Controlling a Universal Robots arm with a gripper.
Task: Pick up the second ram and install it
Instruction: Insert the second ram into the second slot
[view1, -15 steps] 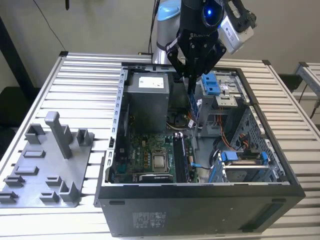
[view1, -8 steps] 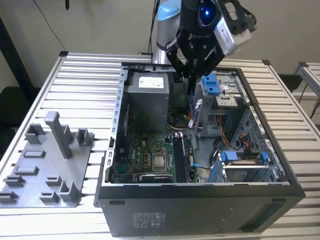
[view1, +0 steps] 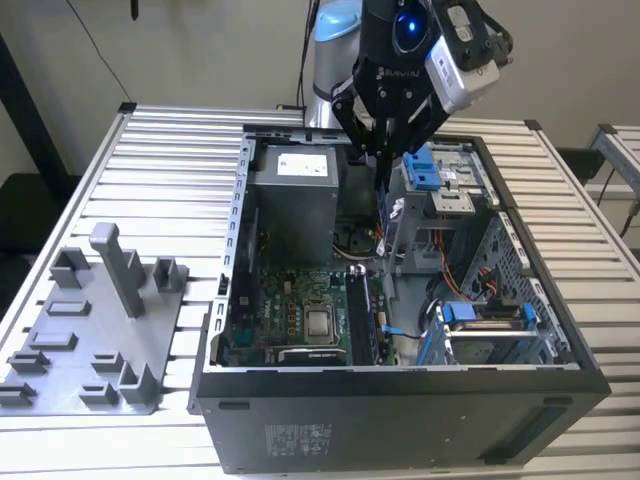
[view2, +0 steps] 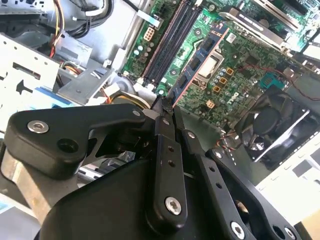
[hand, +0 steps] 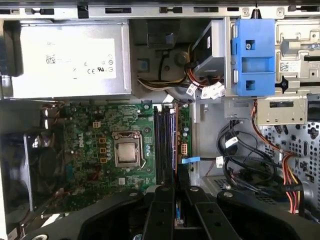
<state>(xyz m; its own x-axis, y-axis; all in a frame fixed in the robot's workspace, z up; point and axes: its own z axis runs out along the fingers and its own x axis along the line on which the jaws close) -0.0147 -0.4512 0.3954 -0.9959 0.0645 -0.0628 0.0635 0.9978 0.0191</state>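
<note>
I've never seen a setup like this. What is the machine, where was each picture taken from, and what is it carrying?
The machine is a robot arm ending in a two-fingered gripper. The exterior view comes from a camera standing away from the arm. The two wrist views come from cameras riding on the arm, looking past the gripper into the work. On the slatted table sits an open computer case. At the exterior view's left lies a grey plastic tray with upright posts. The gripper is shut on the second ram, a thin memory strip, and holds it above the green motherboard, close to the long dark memory slots.
</note>
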